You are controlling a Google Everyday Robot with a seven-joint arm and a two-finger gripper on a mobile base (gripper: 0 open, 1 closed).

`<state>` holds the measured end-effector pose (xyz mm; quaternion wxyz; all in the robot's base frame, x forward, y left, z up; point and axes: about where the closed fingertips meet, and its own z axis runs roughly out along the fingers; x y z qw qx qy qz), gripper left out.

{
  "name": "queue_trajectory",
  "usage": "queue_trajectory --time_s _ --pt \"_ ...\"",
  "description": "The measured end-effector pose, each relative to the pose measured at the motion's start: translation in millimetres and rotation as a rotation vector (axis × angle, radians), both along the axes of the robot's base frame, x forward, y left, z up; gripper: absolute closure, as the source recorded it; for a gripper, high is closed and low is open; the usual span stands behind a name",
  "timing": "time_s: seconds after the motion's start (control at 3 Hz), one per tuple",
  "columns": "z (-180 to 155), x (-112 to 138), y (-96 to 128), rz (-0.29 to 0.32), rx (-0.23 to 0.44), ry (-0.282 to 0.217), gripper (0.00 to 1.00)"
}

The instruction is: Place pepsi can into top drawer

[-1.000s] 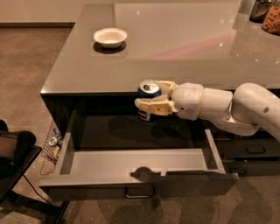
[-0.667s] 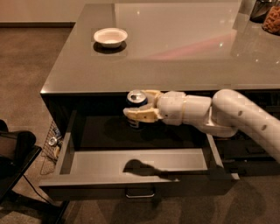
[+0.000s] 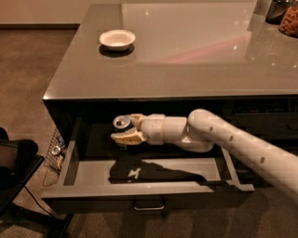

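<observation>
The pepsi can (image 3: 122, 123) shows its silver top between the tan fingers of my gripper (image 3: 125, 129), which is shut on it. The white arm reaches in from the right. The can hangs inside the open top drawer (image 3: 144, 188), over the left part of its dark floor and near its back. The can's dark body is mostly hidden by the fingers and shadow. The drawer is pulled out below the counter edge, with its metal handle (image 3: 149, 205) on the front.
A white bowl (image 3: 117, 39) stands on the grey countertop (image 3: 186, 51) at the back left. Dark objects stand at the counter's far right corner (image 3: 283, 14). A black chair (image 3: 14, 167) and a wire rack (image 3: 55, 153) stand left of the drawer.
The gripper has moved left and downward with the can, from the counter's front edge into the open drawer. The arm's shadow on the drawer floor has grown.
</observation>
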<state>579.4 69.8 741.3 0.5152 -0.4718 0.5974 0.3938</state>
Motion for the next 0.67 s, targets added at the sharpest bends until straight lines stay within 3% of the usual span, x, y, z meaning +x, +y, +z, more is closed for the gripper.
queue_trajectory --time_s 0.67 --pt "-68.1 10.6 27.6 -0.006 0.067 0.009 1.0"
